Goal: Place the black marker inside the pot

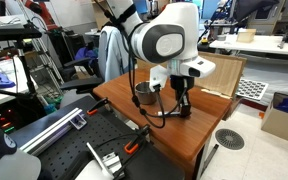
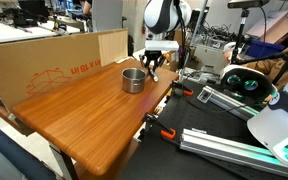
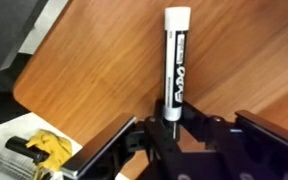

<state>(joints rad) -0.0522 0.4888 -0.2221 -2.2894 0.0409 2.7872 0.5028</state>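
Observation:
The white marker (image 3: 176,70), with a white end and a black label band, is clamped at its near end between my gripper's fingers (image 3: 172,115) and points away over the wooden table (image 3: 244,60). In both exterior views the gripper (image 1: 181,100) (image 2: 152,68) hangs low over the table's edge, right beside the small silver pot (image 1: 144,93) (image 2: 133,79). The pot stands upright on the table, apart from the gripper. The marker is too small to make out in the exterior views. The pot is out of the wrist view.
A large cardboard box (image 2: 54,60) stands along one side of the table (image 2: 84,115). Metal rails and clamps (image 2: 224,100) lie beside the table edge near the gripper. Yellow clutter (image 3: 44,150) lies on the floor below the table corner.

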